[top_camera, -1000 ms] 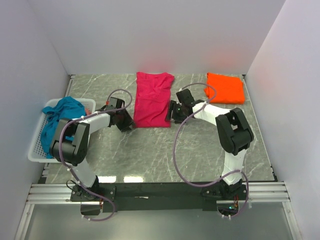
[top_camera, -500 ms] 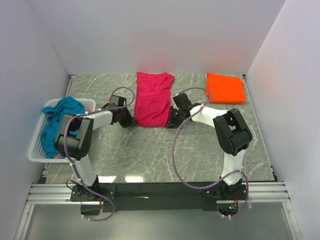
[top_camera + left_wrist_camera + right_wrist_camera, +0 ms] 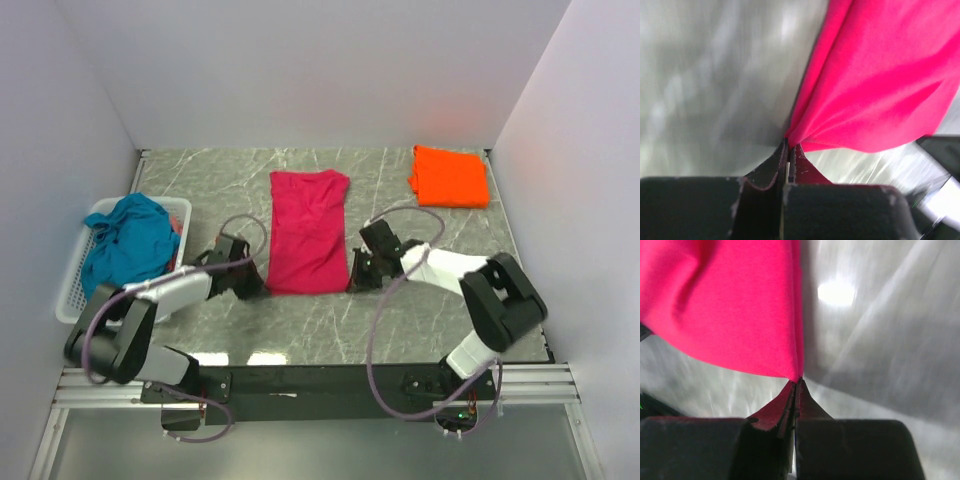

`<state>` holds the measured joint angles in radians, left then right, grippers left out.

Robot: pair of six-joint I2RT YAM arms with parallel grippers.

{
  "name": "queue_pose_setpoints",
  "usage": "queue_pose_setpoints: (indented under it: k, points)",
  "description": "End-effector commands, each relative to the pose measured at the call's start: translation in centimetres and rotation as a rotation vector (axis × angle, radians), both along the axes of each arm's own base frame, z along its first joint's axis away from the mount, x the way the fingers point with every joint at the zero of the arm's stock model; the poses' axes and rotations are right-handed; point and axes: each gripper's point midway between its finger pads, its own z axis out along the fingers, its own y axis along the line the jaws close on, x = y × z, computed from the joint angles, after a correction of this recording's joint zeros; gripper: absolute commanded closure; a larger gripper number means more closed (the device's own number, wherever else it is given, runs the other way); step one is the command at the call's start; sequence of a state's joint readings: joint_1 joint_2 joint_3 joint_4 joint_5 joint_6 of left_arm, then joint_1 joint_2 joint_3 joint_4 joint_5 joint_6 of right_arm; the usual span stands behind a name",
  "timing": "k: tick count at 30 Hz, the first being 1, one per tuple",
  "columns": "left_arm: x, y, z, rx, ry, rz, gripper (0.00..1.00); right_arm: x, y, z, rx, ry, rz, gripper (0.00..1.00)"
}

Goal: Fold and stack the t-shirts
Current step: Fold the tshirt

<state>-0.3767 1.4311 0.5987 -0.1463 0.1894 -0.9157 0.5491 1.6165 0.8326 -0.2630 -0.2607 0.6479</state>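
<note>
At centre of the top view, the magenta-pink t-shirt point(image 3: 308, 232) lies flat on the table point(image 3: 300, 335) as a long, narrow rectangle of soft matte knit, lengthways from the upper middle towards the lower middle of the frame, with shallow creases running down it. The tabletop is grey stone-patterned with pale veins and a glossy finish that throws bright glare spots near its bottom edge. At the shirt's lower-left corner the left gripper point(image 3: 256, 286) sits low on the table; the left wrist view shows its dark jaws pressed together on a pinched fold of pink cloth point(image 3: 875, 80), which fans out from the fingertips point(image 3: 771, 167) in smooth gathers. At the lower-right corner the right gripper point(image 3: 354, 280) mirrors it; the right wrist view shows the jaws closed tight on the very tip of the pink hem point(image 3: 725, 305), with cloth spreading up and left of the pinch and bare shiny table to the right. Both wrist views are motion-blurred on the table surface. The orange t-shirt point(image 3: 450, 176) lies as a compact, roughly square folded pad in the upper right of the table, well apart from the pink one. The teal-blue t-shirt point(image 3: 128, 240) is crumpled in a loose heap in the white plastic lattice basket point(image 3: 70, 300) at the left edge.
</note>
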Motion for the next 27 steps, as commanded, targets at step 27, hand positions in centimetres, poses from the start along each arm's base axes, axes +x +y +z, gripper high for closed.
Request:
queue_pose_setpoints:
  k: [27]
  points:
    - [10.3, 1.6, 20.7, 0.107, -0.478, 0.213, 0.99, 10.9, -1.0, 19.3, 0.042, -0.439, -0.074, 1.0]
